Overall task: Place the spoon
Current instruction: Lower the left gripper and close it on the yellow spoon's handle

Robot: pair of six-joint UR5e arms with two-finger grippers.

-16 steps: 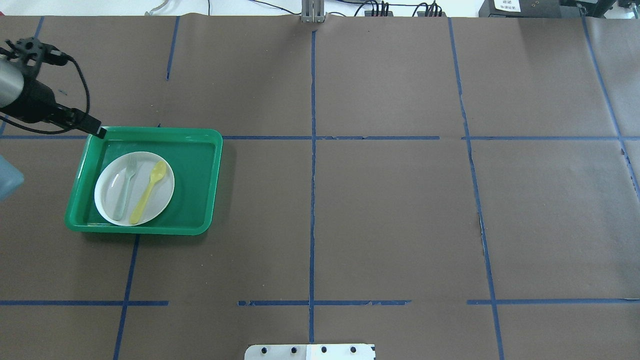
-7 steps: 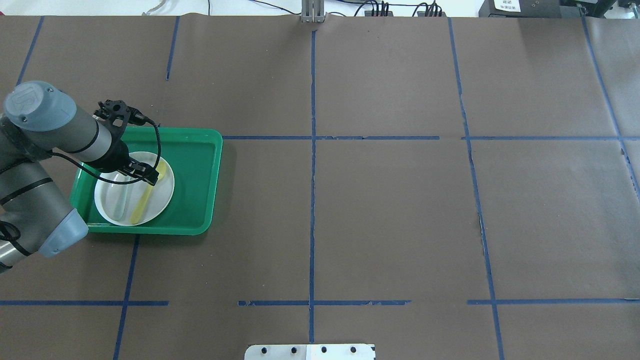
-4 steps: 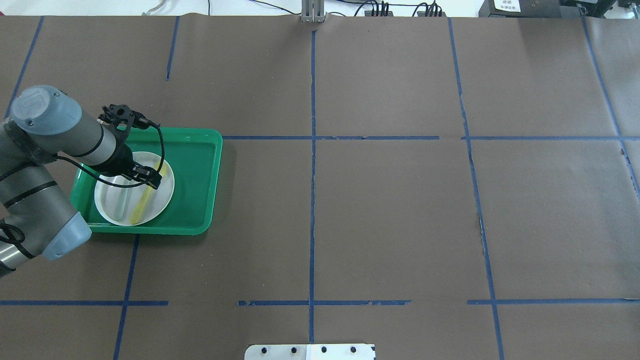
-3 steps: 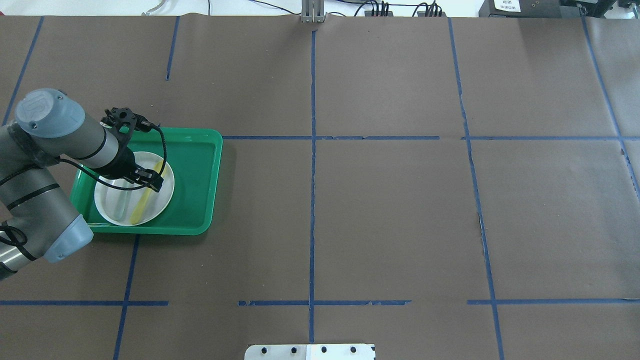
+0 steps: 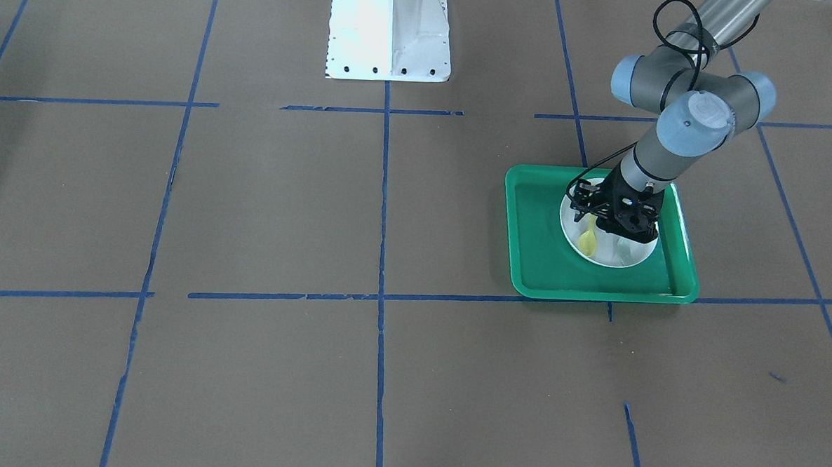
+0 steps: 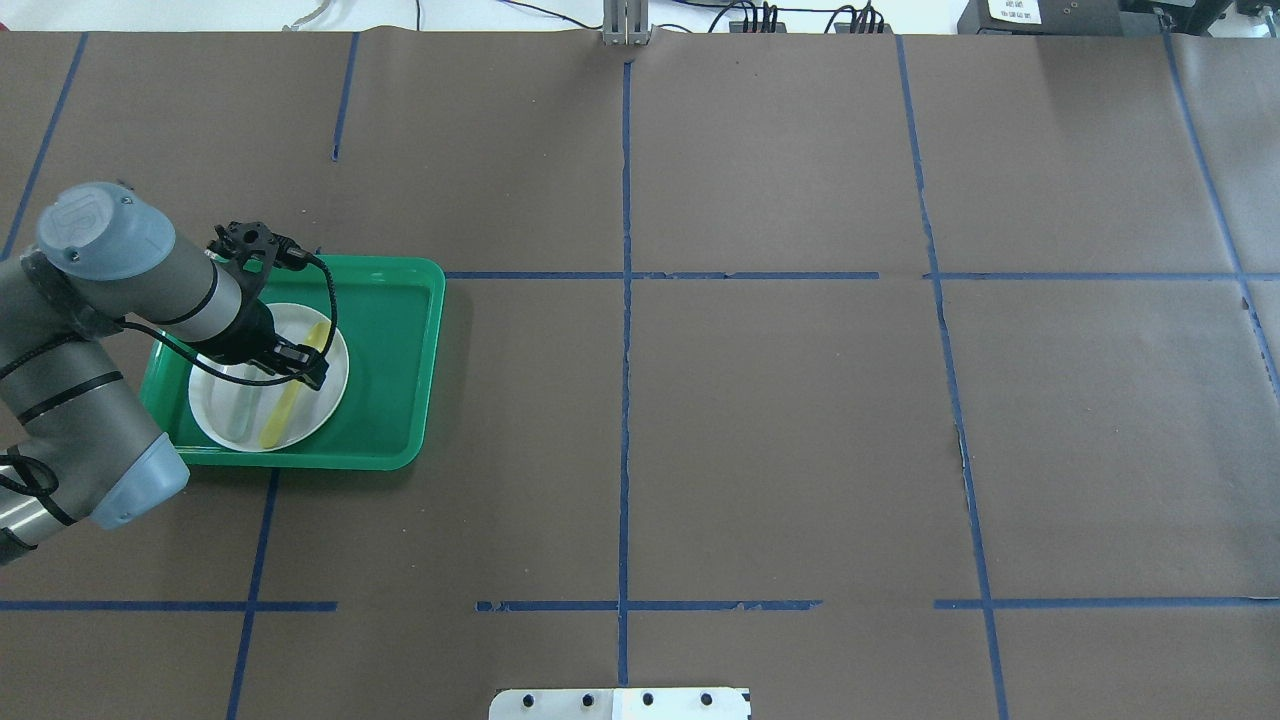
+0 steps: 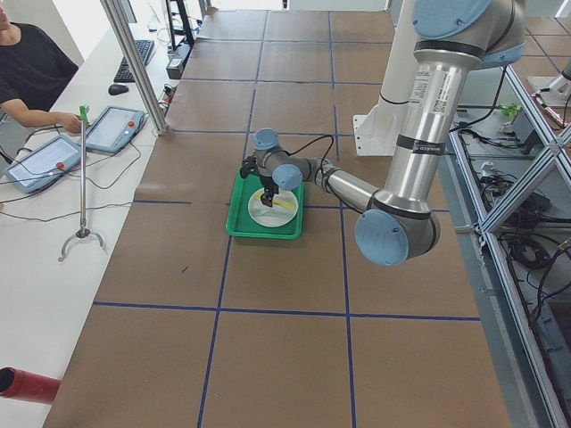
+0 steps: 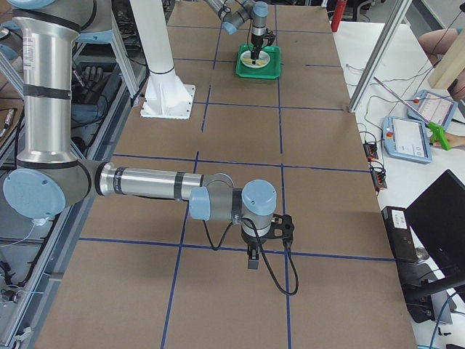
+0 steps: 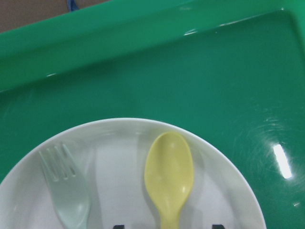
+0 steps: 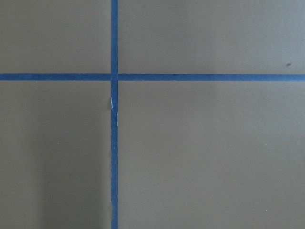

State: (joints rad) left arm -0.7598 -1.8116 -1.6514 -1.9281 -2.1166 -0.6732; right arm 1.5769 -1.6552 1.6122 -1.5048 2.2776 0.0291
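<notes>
The spoon (image 9: 169, 174) lies flat on the plate (image 9: 119, 157), which sits in the tray (image 9: 143, 71) on the robot's left side of the table (image 6: 800, 450). The fork (image 9: 66, 195) lies beside it on the same plate, roughly parallel to it and not touching it.

The left claw (image 6: 308, 368) hangs low over the plate, pointing down at the spoon's handle just behind the bowl. From overhead it covers the middle of the spoon, so the bowl end shows on the far side of it and the handle end on the near side. In the left wrist view the two dark fingertips (image 9: 118, 226) peek in at the bottom edge, spread wide, one on each side of the spoon's neck. There is bare plate between each tip and the spoon, and the claw grips nothing. The spoon's bowl points toward the tray's far wall, centred between the tips.

The right claw (image 8: 252, 260) hangs over bare table well away from the tray, near a crossing of blue tape (image 10: 114, 143). I cannot tell whether it is spread or pressed together.
</notes>
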